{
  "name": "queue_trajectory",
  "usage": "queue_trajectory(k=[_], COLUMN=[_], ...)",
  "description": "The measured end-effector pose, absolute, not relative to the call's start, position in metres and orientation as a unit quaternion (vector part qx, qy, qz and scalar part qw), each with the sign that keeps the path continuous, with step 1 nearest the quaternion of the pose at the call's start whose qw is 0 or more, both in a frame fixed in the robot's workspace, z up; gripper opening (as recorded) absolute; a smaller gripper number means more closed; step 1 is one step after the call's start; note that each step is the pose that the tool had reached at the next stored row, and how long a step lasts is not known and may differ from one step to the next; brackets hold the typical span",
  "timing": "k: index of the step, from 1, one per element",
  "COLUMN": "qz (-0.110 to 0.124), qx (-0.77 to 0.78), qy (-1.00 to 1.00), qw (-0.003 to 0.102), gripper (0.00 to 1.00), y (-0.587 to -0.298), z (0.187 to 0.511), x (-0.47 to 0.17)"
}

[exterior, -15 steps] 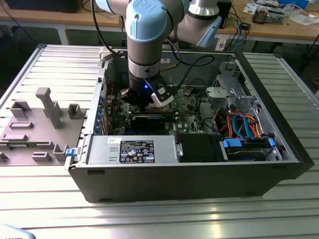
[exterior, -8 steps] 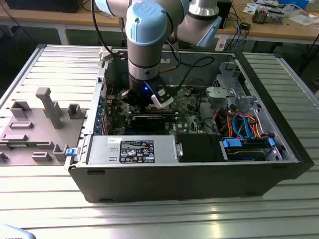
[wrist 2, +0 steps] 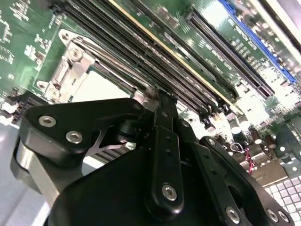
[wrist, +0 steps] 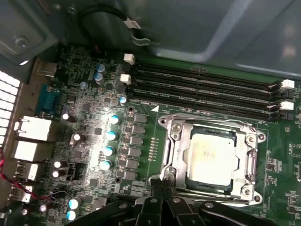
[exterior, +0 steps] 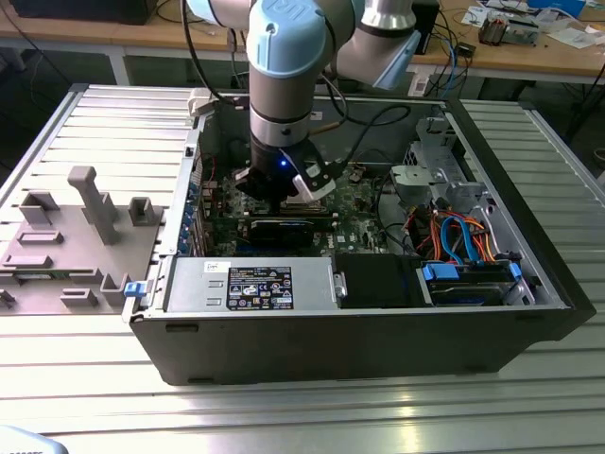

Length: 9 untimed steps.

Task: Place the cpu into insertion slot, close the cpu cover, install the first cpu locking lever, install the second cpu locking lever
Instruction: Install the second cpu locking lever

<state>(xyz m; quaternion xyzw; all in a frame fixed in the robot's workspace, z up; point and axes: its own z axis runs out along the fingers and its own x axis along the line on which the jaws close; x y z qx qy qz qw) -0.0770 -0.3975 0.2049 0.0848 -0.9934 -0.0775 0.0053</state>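
Reaching down from above, the arm (exterior: 284,57) stands inside the open computer case (exterior: 359,340), which lies on its side on a ribbed metal table (exterior: 284,416). On the floor of the case is the green motherboard (wrist: 94,141), with long black memory slots (wrist: 202,89) running along both sides of the insertion slot (wrist: 165,123).

In the first wrist view the cpu cover (wrist: 176,141) lies flat over the slot. The cpu (wrist: 209,153) sits square in the cover's open middle, with its pale metal top showing. The chip looks seated and the cover looks closed, so the work in hand is most likely on the locking levers.

The gripper (wrist: 161,186) hangs at the corner of the slot next to one bank of memory slots. Its fingers are drawn narrow, tip against tip, very near or touching the cover's edge. I cannot tell whether a lever is pinched between them or lies under them.

To do this step well, the push should follow the lever's own arc: down first, then sideways under its hook. The closed tips should ride on the wire itself. They should stay off the cover frame and off the small capacitors (wrist: 110,136) nearby. A slow, steady press suits a springy wire, because a slip here would land the tips on the board. The cover should stay flat all the while.
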Motion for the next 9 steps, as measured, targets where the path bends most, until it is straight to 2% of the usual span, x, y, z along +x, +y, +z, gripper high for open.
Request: queue_trajectory(k=[9], qz=[-0.066], qx=[0.084], qy=[-0.994], qw=[0.017], gripper=[0.11], y=[-0.388], z=[0.205], x=[-0.054])
